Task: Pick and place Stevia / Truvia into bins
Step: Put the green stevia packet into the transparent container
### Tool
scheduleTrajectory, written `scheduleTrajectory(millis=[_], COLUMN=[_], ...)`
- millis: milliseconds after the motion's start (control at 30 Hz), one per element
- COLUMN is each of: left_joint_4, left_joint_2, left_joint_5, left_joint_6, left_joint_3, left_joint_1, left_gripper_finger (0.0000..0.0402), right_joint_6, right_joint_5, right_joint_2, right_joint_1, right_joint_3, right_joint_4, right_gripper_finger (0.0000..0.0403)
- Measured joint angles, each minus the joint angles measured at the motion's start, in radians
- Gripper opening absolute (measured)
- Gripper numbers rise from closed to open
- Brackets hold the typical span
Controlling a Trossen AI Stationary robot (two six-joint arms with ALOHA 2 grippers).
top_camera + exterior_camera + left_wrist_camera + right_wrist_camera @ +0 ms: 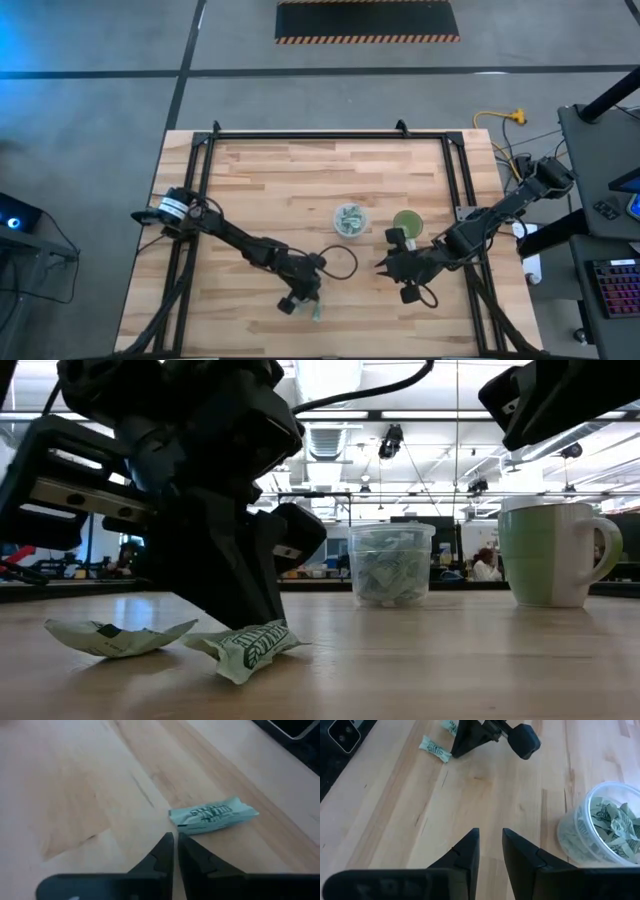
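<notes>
Two pale green and white sachets lie flat on the wooden table near its front edge: one right below my left gripper, also in the left wrist view, and one beside it. My left gripper points down at the table, fingers shut with nothing between them, their tips just short of the first sachet's end. My right gripper hovers near the clear cup, slightly open and empty. The clear cup holds several sachets. The green cup stands to its right. My left gripper's shut fingertips stand right at one short end of the sachet, which lies flat on the table. I cannot tell whether they touch it.
The table's front edge is close in front of the two loose sachets. A black frame rail runs along the table's far side. Bare wood lies between the two grippers and left of the cups.
</notes>
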Motion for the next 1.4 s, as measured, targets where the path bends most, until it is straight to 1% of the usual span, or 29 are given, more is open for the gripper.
scheduleTrajectory(millis=[167,400,467,533,700,767,833,1067,1167,1267,1400], left_joint_4=[-0.024,-0.28,-0.288,-0.293,-0.232,-0.242,-0.22,-0.219,-0.218,-0.218,-0.208], left_joint_2=[-0.01,-0.137,-0.166,-0.18,-0.162,-0.151,-0.133,-0.13,-0.126,-0.107,-0.088], left_joint_5=[-0.011,-0.008,-0.008,-0.009,-0.006,-0.008,-0.01,-0.008,-0.008,-0.007,-0.007], left_joint_6=[-0.035,-0.151,-0.188,-0.192,-0.192,-0.195,-0.216,-0.269,-0.271,-0.272,-0.271], left_joint_3=[0.0,0.003,-0.001,-0.006,-0.017,-0.026,-0.025,-0.024,-0.024,-0.026,-0.023], left_joint_1=[0.0,-0.003,-0.008,-0.019,-0.034,-0.035,-0.034,-0.037,-0.038,-0.039,-0.039], left_gripper_finger=[0.0008,0.0008,0.0008,0.0008,0.0011,0.0021,0.0041,0.0134,0.0162,0.0175,0.0175], right_joint_6=[0.0,0.0,0.0,0.0,0.011,0.028,0.039,0.043,0.041,0.041,0.042], right_joint_5=[0.0,0.0,0.0,-0.001,-0.001,-0.002,-0.002,-0.002,-0.002,-0.002,-0.002], right_joint_2=[0.0,0.0,0.0,0.0,0.0,0.0,0.0,0.0,0.0,0.0,0.0], right_joint_1=[0.0,0.0,0.0,0.0,0.0,0.0,0.0,0.0,0.0,0.0,0.0], right_joint_3=[-0.001,-0.003,-0.005,-0.008,-0.012,-0.013,-0.015,-0.017,-0.017,-0.017,-0.017], right_joint_4=[0.0,0.001,0.005,0.004,0.008,0.008,0.011,0.022,0.022,0.022,0.021], right_gripper_finger=[0.0072,0.0063,0.0063,0.0064,0.0064,0.0062,0.006,0.0061,0.0063,0.0063,0.0059])
